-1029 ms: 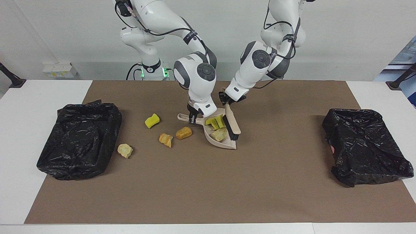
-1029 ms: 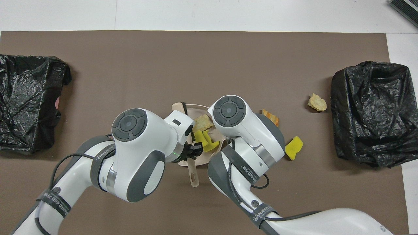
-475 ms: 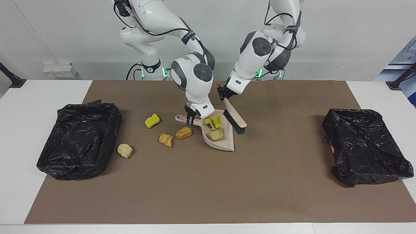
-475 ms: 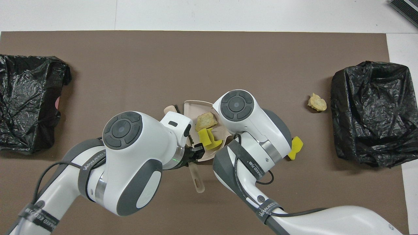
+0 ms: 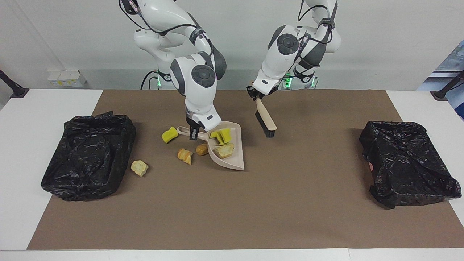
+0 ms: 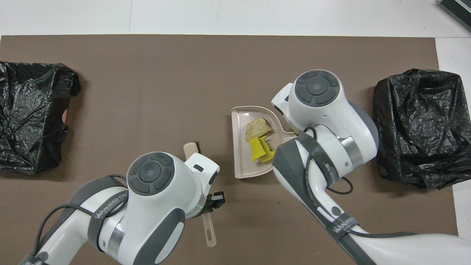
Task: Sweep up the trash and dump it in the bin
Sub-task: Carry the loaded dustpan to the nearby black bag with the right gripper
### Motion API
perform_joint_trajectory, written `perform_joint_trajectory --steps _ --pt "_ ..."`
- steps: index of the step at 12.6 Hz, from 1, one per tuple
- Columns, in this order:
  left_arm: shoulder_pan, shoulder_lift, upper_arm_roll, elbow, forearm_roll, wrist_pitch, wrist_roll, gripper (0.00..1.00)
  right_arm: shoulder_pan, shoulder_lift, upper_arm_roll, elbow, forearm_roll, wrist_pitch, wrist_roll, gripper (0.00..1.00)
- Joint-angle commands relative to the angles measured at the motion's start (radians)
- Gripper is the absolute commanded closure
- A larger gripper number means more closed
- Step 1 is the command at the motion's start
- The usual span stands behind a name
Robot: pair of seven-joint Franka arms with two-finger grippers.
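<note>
While both arms hang over the middle, the white bench (image 5: 21,152) shows at each end of a brown mat (image 5: 232,210) that covers most of it. Past the arms' bases stands a plain pale wall (image 5: 380,43), with a small white box (image 5: 63,78) at its foot toward the right arm's end.

A black-lined bin (image 5: 88,156) sits at the right arm's end of the mat, and a second bin (image 5: 407,163) at the left arm's end.

The right gripper (image 5: 194,132) has its fingers clamped on the handle of a beige dustpan (image 5: 232,159), which is tilted, its lip low toward the mat. In the pan lie yellow sponge bits (image 5: 222,136) and a pale bread piece (image 5: 224,149).

Four more scraps lie loose on the mat toward the right arm's end: a yellow sponge (image 5: 169,135) beside the pan's handle, a brown roll (image 5: 202,148) against the pan's edge, an orange pastry (image 5: 185,156) next to it, and a pale crust (image 5: 139,168) near the bin there.

The left gripper (image 5: 256,96) has its fingers shut on the handle of a brush (image 5: 266,121), held up over bare mat with the bristles pointing down, clear of the pan.
</note>
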Motion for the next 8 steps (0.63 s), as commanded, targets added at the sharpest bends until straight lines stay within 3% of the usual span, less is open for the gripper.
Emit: perform_joint_trajectory --steps 1,3,8 --pt "-0.086 -0.081 0.009 -0.13 0.016 0.056 -0.006 1.0 -0.097 -0.014 0.012 0.066 0.055 -0.072 -0.161 1.0" --pt "-0.154 -0.107 0.006 -0.202 0.014 0.1 -0.026 1.0 -0.177 -0.012 0.012 0.103 0.058 -0.106 -0.298 1.0" --pt "-0.321 -0.095 0.005 -0.274 0.012 0.197 -0.164 1.0 -0.398 -0.015 0.005 0.14 0.053 -0.148 -0.604 1.0"
